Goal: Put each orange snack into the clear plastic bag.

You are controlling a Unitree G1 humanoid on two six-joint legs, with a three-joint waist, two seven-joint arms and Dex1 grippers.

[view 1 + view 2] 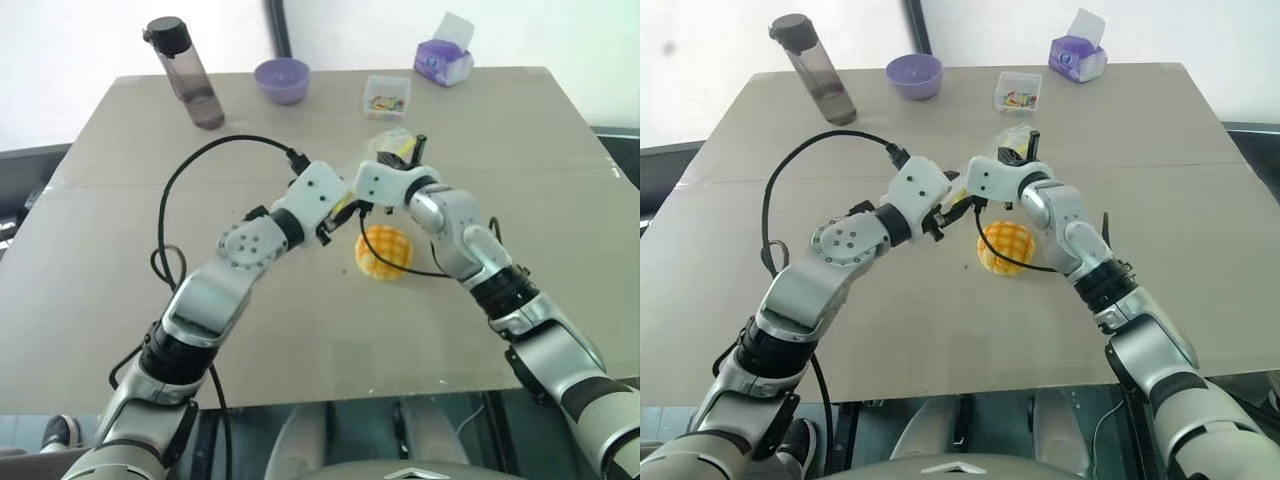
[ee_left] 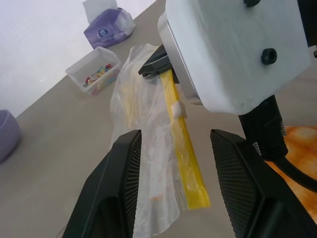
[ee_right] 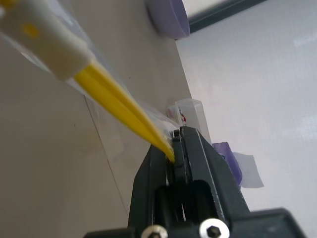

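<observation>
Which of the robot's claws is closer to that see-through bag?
The right claw: it is shut on the clear plastic bag at its yellow seal strip. The left claw is open, its fingers either side of the hanging bag.

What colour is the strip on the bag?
Yellow: the clear plastic bag's seal strip, best in the left wrist view.

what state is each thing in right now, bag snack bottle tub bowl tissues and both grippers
clear plastic bag: held up off the table by its yellow seal strip
orange snack: lying on the table, outside the bag
right gripper: shut on the seal strip
left gripper: open, fingers either side of the bag
water bottle: upright, cap on
purple bowl: upright
clear tub: holds colourful bits
tissue box: tissue sticking out
</observation>
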